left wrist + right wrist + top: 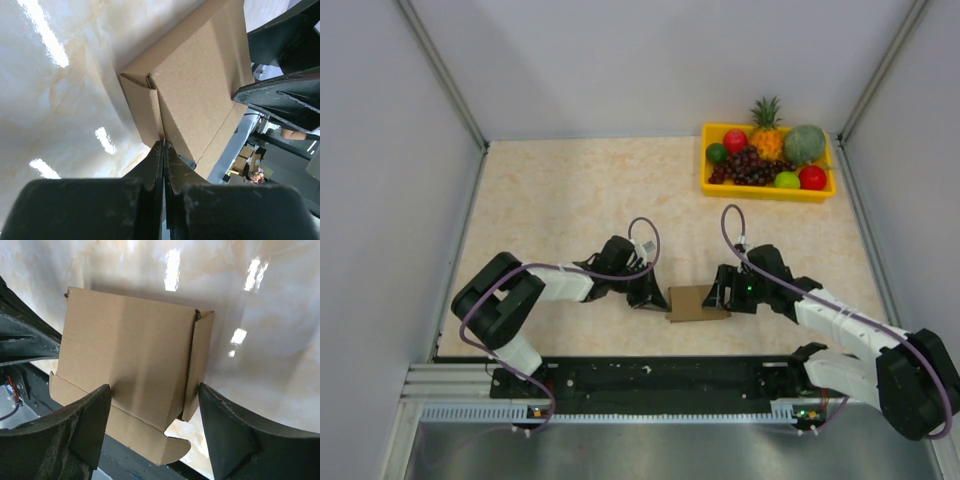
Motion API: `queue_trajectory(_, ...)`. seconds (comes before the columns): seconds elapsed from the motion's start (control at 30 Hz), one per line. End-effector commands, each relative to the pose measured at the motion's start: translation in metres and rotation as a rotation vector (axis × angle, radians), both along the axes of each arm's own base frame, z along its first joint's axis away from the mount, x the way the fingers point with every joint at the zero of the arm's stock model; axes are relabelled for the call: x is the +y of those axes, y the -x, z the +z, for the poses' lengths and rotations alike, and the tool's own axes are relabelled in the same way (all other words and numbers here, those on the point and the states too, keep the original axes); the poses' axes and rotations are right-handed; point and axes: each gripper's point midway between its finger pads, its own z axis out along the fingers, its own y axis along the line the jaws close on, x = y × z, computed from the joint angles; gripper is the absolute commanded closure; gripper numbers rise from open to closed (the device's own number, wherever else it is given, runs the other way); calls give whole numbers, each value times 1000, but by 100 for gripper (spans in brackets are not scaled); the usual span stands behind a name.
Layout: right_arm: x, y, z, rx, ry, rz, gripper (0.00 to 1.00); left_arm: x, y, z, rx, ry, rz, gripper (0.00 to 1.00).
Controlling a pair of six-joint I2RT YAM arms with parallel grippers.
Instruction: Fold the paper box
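Cardboard paper box (130, 350) should handle light, stiff, crease-prone; grip flap edges. Your left gripper (163, 146) pinches its wall; right gripper (154, 390) gapes empty

A beige, marble-patterned worktop (570, 200) fills the middle, glossy enough to throw back bright streaks of overhead light (172, 262). Plain pale grey walls (650, 60) close it in at the back and on both sides, joined by slim metal corner posts (440, 70). Along the near edge runs a black rail (650, 375) above a ribbed aluminium strip (620, 412).
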Motion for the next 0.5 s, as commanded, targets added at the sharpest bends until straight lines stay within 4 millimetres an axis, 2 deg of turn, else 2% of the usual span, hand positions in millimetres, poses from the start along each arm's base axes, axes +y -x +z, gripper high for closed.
queue_trajectory(0.0,10,-4,4,-32,-88,1,34,1,-10,21,-88,22,-5,100)
queue_trajectory(0.03,10,-5,2,-32,-89,-2,34,6,-16,23,-106,20,18,100)
queue_trajectory(0.13,13,-7,1,-34,-118,-9,36,16,-15,21,-97,25,23,96)
queue_trajectory(0.23,17,-10,1,-36,-143,-18,38,17,-7,23,-94,40,-22,95)
queue_trajectory(0.33,21,-13,5,-31,-163,-18,40,19,0,19,-63,31,-38,100)
queue_trajectory(0.47,23,-15,8,-33,-176,-29,40,28,7,14,-36,-20,-30,100)
